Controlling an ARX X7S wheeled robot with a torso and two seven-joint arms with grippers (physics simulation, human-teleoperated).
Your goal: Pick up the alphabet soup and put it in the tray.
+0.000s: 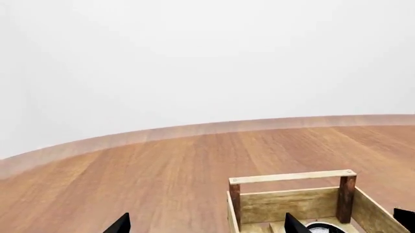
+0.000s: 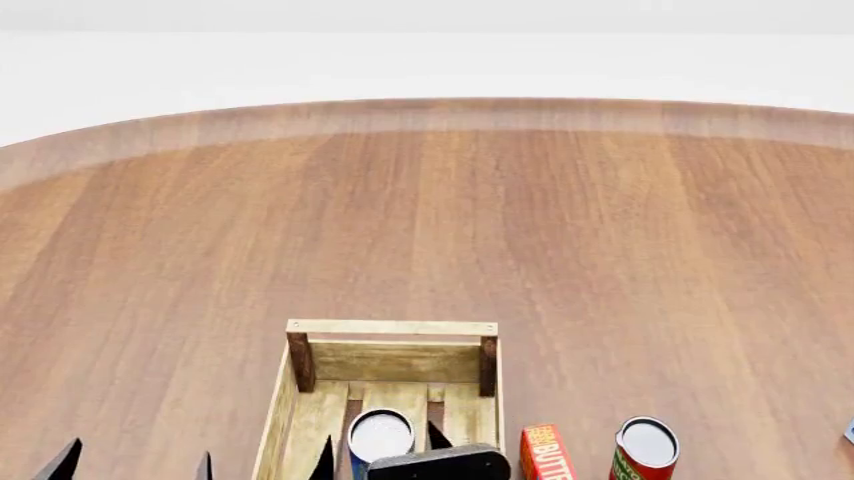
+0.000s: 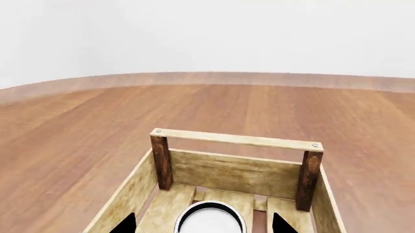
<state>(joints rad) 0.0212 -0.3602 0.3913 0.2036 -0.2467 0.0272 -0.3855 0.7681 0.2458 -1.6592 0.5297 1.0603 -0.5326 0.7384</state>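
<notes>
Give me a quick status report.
Right end effector straddling alphabet soup over the tray; grip unconfirmed. Left end effector open, idle. Nothing in the way.

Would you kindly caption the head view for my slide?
Right gripper straddling the blue-labelled alphabet soup can inside the light-wood slatted tray on a round wooden table.

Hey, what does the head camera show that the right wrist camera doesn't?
Only the head view shows the red-and-green can, the red box beside the tray, and the left gripper off to the side. Only the right wrist view shows the tray's far end rail close up. Both show the tray, the alphabet soup inside it between the right gripper's fingertips, and the wooden table.
</notes>
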